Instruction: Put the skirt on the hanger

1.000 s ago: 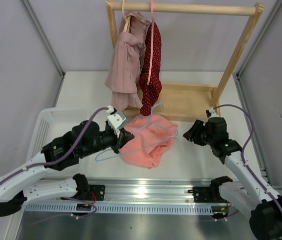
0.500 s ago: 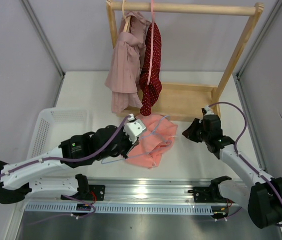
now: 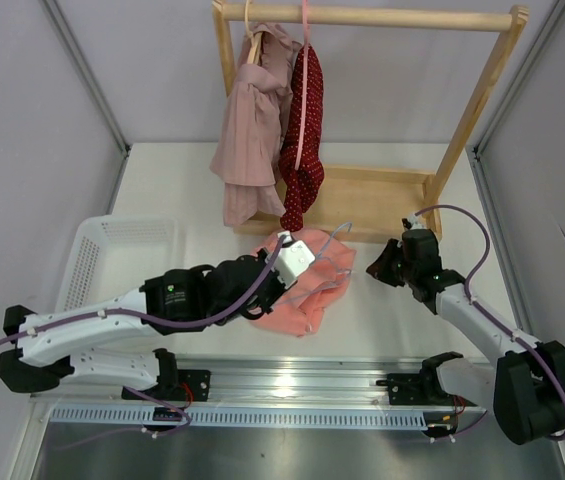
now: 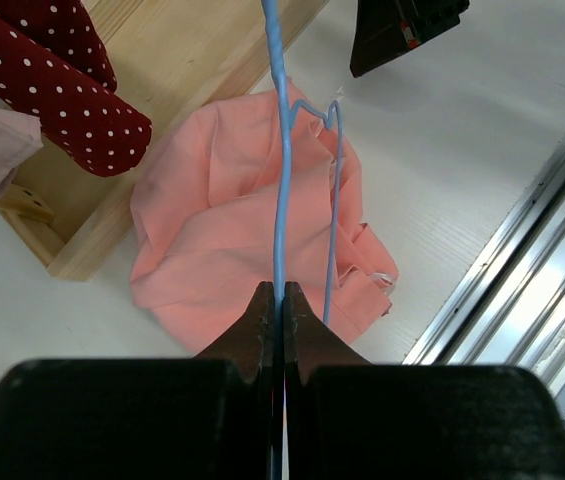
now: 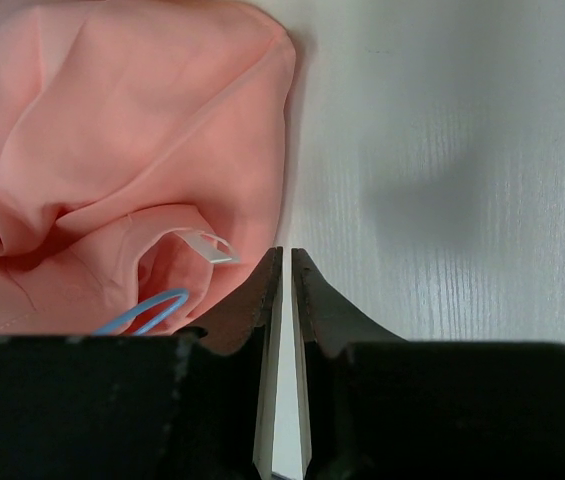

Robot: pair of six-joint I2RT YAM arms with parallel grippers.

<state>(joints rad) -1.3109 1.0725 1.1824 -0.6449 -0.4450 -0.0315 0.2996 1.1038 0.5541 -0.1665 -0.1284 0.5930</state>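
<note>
Step in hand: getting hanger (image 4: 280, 200) into skirt (image 4: 212, 230); not yet on.
- Left gripper (image 4: 277, 292) clamped tight on hanger wire.
- Hanger lies across skirt, which sits crumpled on table (image 5: 442, 150) beside wooden rack base (image 4: 192, 50).
- Right gripper (image 5: 282, 258): jaws nearly together, empty, at skirt edge.

Next, likely: right gripper pinches waistband and lifts it open for hanger arm.

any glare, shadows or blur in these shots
Top external: bright glare on the metal rail. Left wrist: hanger and skirt are sharp, the near foreground is dark. Right wrist: a soft shadow falls on the table beside the skirt.
</note>
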